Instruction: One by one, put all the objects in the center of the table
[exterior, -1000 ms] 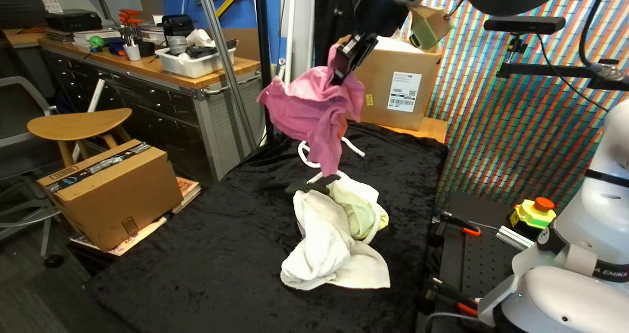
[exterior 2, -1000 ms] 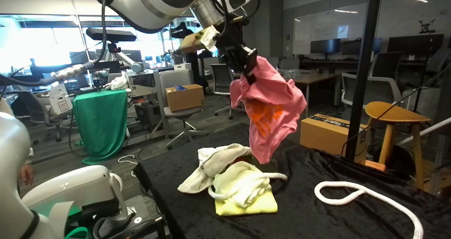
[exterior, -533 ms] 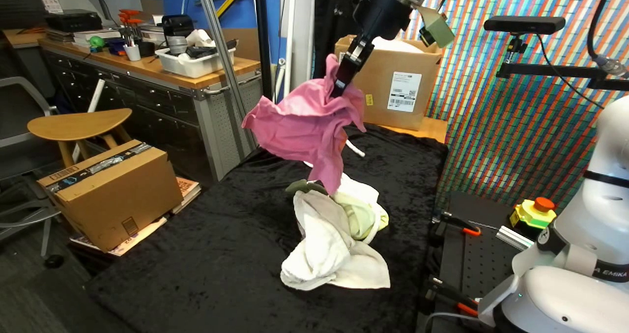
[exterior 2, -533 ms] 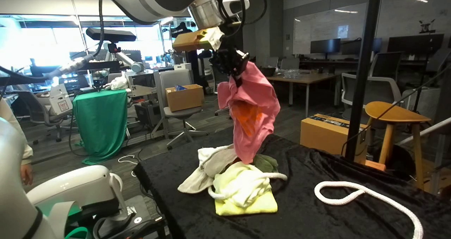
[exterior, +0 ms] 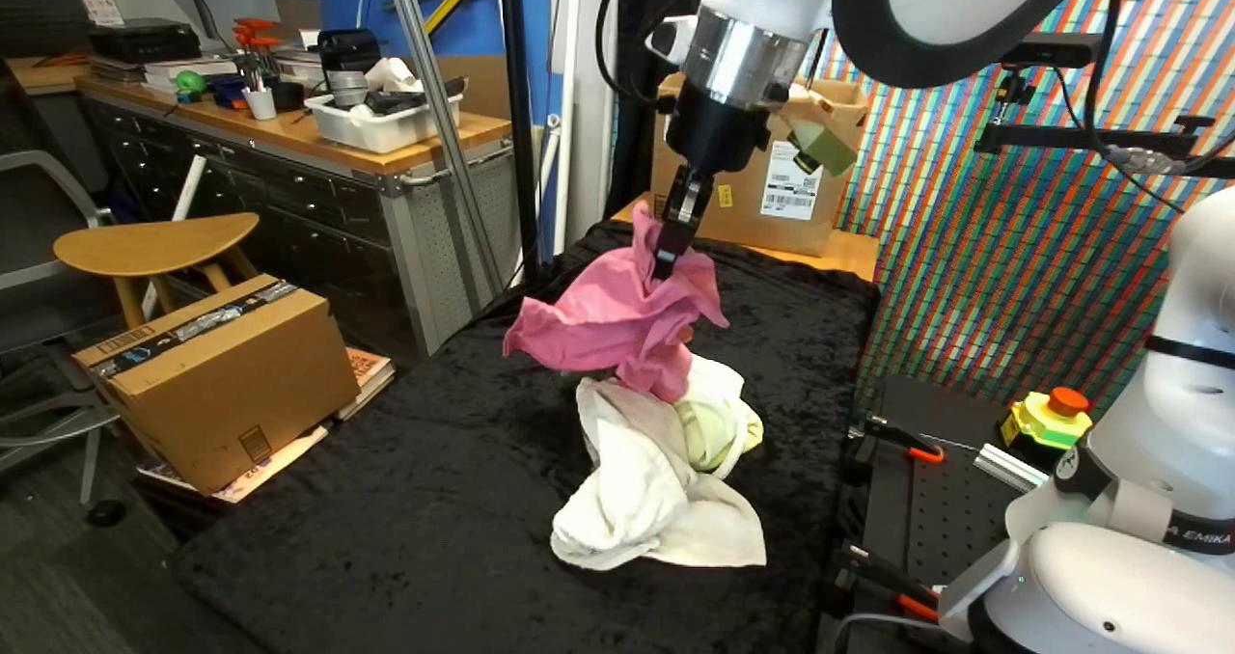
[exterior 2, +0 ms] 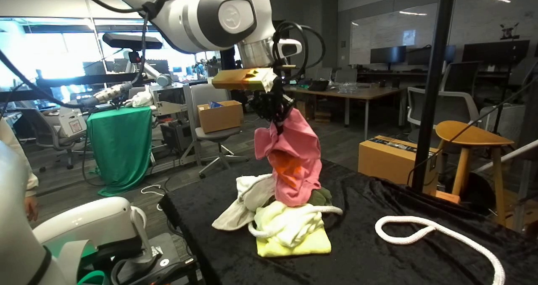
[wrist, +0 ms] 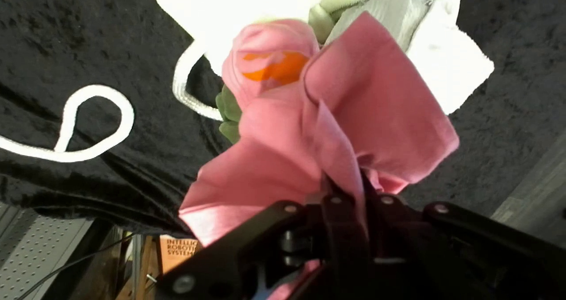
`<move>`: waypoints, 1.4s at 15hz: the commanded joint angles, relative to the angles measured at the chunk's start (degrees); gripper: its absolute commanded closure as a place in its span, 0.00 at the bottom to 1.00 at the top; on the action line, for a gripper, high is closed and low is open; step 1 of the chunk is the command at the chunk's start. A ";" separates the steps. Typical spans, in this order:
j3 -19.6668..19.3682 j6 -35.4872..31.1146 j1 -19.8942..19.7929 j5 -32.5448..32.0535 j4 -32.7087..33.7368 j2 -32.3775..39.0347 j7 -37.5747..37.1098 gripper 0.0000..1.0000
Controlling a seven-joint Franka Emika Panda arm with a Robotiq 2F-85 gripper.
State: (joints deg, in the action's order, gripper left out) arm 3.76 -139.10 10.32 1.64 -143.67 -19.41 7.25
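Pink cloth (exterior 2: 294,150) hangs from the pincer (exterior: 664,263), whose jaws are clamped firmly on a gathered fold, over the heap (exterior: 642,480) near the middle of the worktop (exterior: 434,500) — touching it or just above, I cannot tell. In that heap, white cloth (exterior 2: 255,194), the yellow-green cloth (exterior 2: 294,248), a dark green piece (exterior 2: 320,197) and a strand of white rope (exterior 2: 330,209) look done. Left, I judge: lowering and releasing the pink one, then fetching the looped rope (exterior 2: 433,226) lying well apart — perhaps joined to that strand, which is unclear.
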 commanded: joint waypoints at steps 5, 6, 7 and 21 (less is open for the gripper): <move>3.17 -2.11 -0.98 -4.14 4.13 12.23 -0.88 0.92; 3.23 -1.94 -1.05 -4.54 4.73 13.91 -1.07 0.92; 3.44 -1.64 -1.44 -6.13 5.28 15.53 -2.36 0.92; 2.06 -3.55 -3.04 -6.60 6.54 21.10 -4.55 0.15</move>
State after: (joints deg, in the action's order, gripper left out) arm 6.12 -141.69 8.59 -6.30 -137.60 2.61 1.80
